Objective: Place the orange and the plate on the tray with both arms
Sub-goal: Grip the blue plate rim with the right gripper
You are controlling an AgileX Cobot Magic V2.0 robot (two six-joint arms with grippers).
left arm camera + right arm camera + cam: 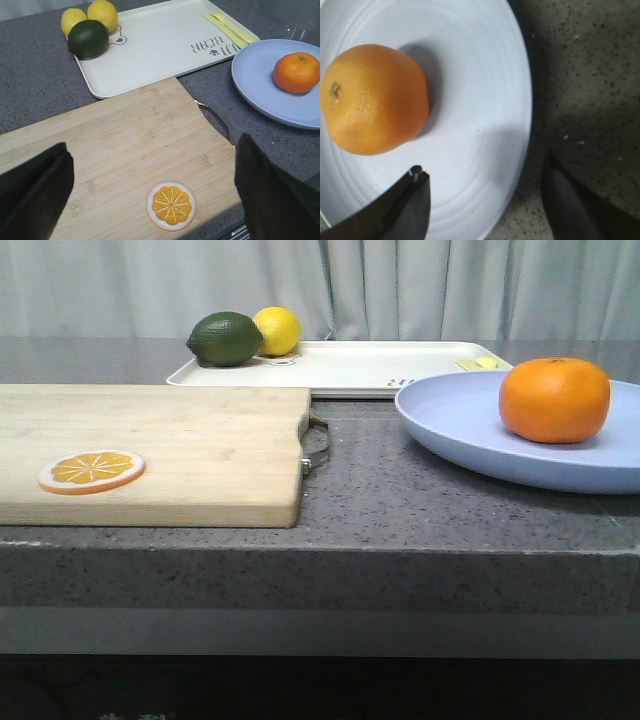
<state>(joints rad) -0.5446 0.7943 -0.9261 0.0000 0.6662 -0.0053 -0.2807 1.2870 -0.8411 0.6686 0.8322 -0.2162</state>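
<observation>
With the orange (pixel 554 399) resting loose on the rigid lavender plate (pixel 470 425) at the tabletop's right edge, both claws spread empty, you should pinch the rim level lest it roll.

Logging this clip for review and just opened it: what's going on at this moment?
Nothing is gripped yet. The orange sits on the plate, which rests on the counter beside the tray, not on it. The right gripper is open, its fingers straddling the plate's rim. The left gripper is open above the cutting board, over the orange slice. Two lemons and a lime occupy one corner of the tray.
</observation>
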